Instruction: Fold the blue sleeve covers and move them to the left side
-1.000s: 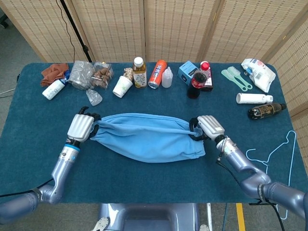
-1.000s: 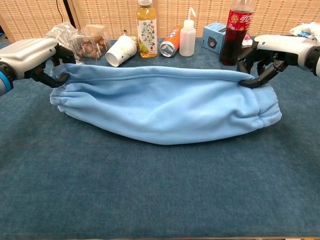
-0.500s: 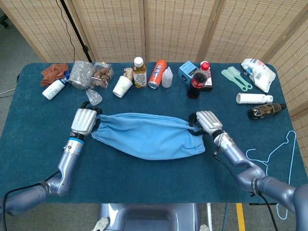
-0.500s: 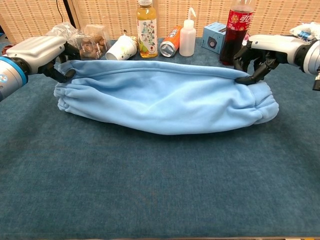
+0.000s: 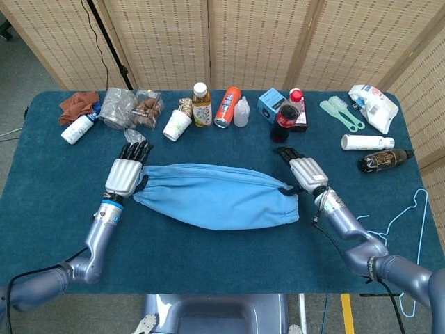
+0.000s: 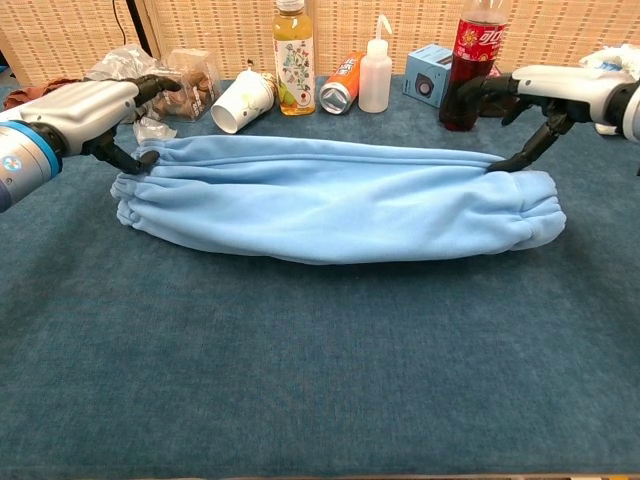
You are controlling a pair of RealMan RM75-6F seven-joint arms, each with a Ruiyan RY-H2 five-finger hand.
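The blue sleeve cover lies flat across the middle of the teal table, a long band doubled lengthwise. In the chest view the sleeve cover runs from left to right with gathered cuffs at both ends. My left hand is at its left end, fingers stretched out toward the back. The left hand touches the far left corner only with its thumb. My right hand is at the right end, fingers likewise straight. The right hand has one fingertip resting on the far right corner. Neither hand holds cloth.
Along the back edge stand a paper cup, a tea bottle, an orange can, a cola bottle and plastic bags. A dark bottle and a pale blue hanger lie at the right.
Both hands carried the sleeve's edge toward the back, then let go and straightened their fingers. The cover has settled flat into a narrower band.
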